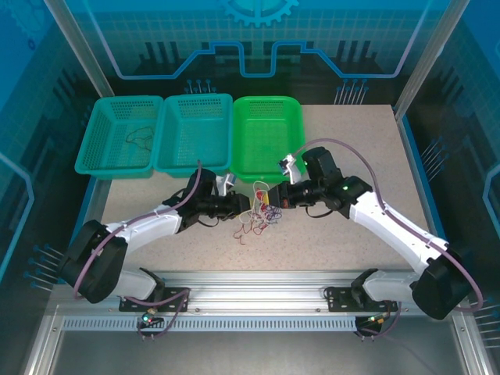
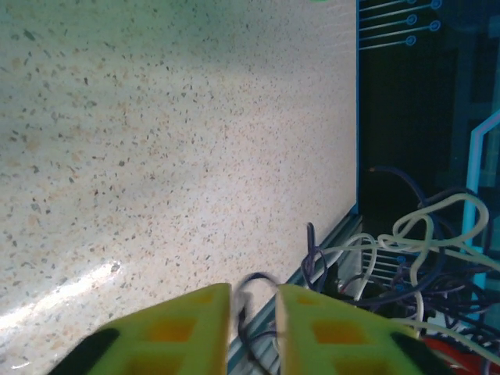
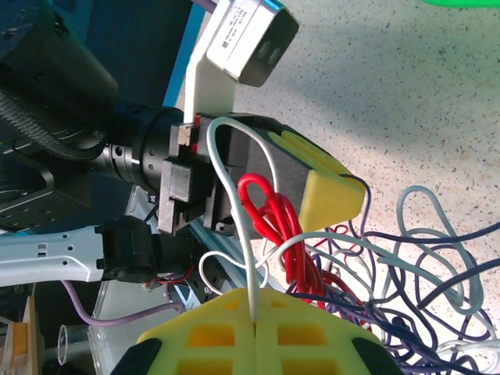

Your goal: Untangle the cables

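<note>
From the near edge of the counter point(image 1: 312, 250), the left arm point(image 1: 148, 225) lies low and reaches away and to the right. The right arm point(image 1: 391, 223) reaches away and to the left, so the two wrists face each other at mid-counter.

Between them sit the cables point(image 1: 260, 207), a loose knot of hair-thin strands in red, cream-white and dark purple-black. Its long axis runs roughly near to far, and a few tails trail toward the near left onto the counter.

The left tool point(image 2: 255, 301) is narrow. Its yellow fingers are slightly apart and a dark loop point(image 2: 254, 280) stands in the gap; from this angle I cannot tell whether they pinch it. The right tool point(image 3: 255, 312) is closed, pads together, holding a white cable point(image 3: 234, 195). That cable rises almost straight from the seam, then hooks over beside the left tool's body. A red loop point(image 3: 266, 207) stands upright next to it, and pale and dark coils spread to the right.

Farther back three baskets stand in a row: the left teal basket point(image 1: 117, 166), the middle teal basket point(image 1: 194, 166) and the green basket point(image 1: 266, 100). A thin dark wire point(image 1: 139, 139) lies in the left teal basket.
</note>
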